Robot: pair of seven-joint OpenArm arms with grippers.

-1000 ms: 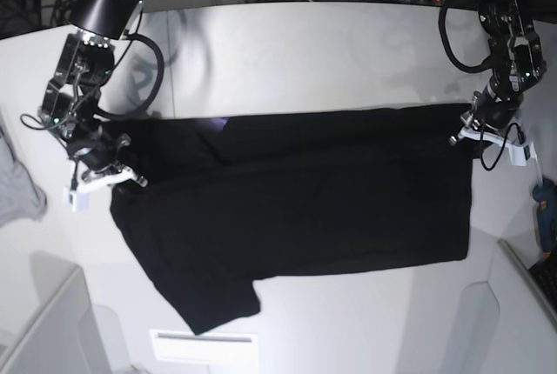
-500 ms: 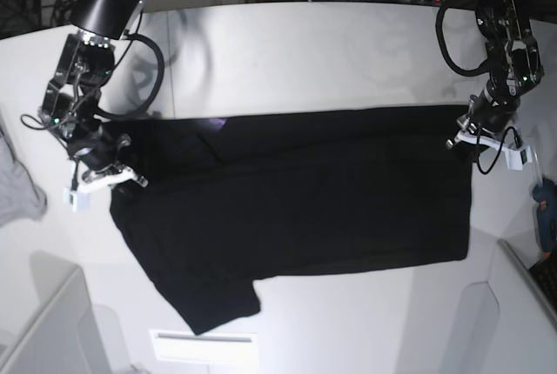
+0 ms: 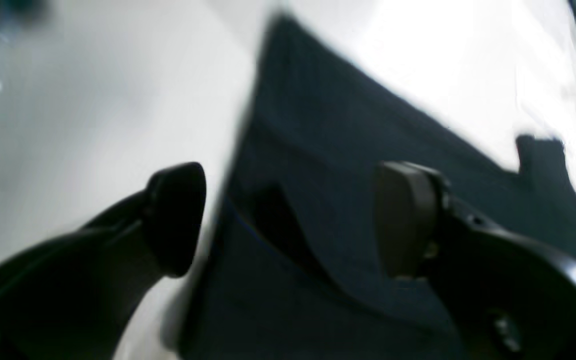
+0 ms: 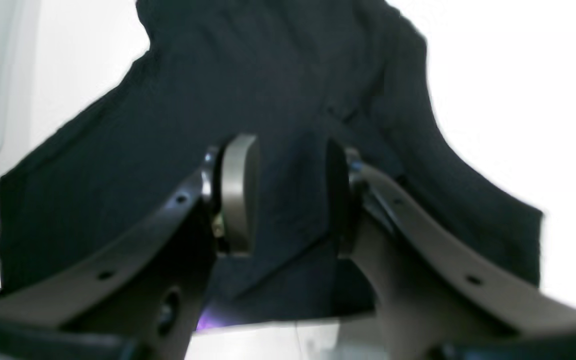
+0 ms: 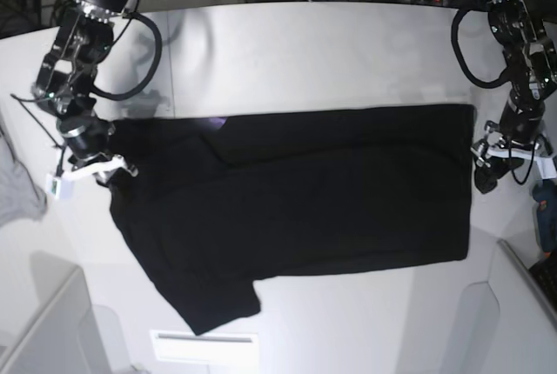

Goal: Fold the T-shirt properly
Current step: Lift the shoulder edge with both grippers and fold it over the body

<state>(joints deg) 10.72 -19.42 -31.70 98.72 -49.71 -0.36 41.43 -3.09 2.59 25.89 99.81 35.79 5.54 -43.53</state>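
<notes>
One T-shirt [image 5: 296, 209], black, spread flat across the middle of the white table [image 5: 305, 52] in the base view, long axis running left-right, one sleeve poking toward bottom left. Two arms, one at each short end. Right gripper [image 5: 91, 165] at the shirt's left edge; wrist view shows its pads [image 4: 238, 195] parted, a fold of cloth sitting between them, not pinched. Left gripper [image 5: 505, 161] at the right edge, just off the shirt's upper right corner; wrist view is blurred but its fingers [image 3: 408, 215] are wide apart, holding nothing, shirt edge running up between them. Each arm equally near its own end, shirt lies between the two. Judgement: next fold needs both ends gripped, then carried across the long axis. One grey cloth [image 5: 17, 191] at far left edge, apart from the shirt
</notes>
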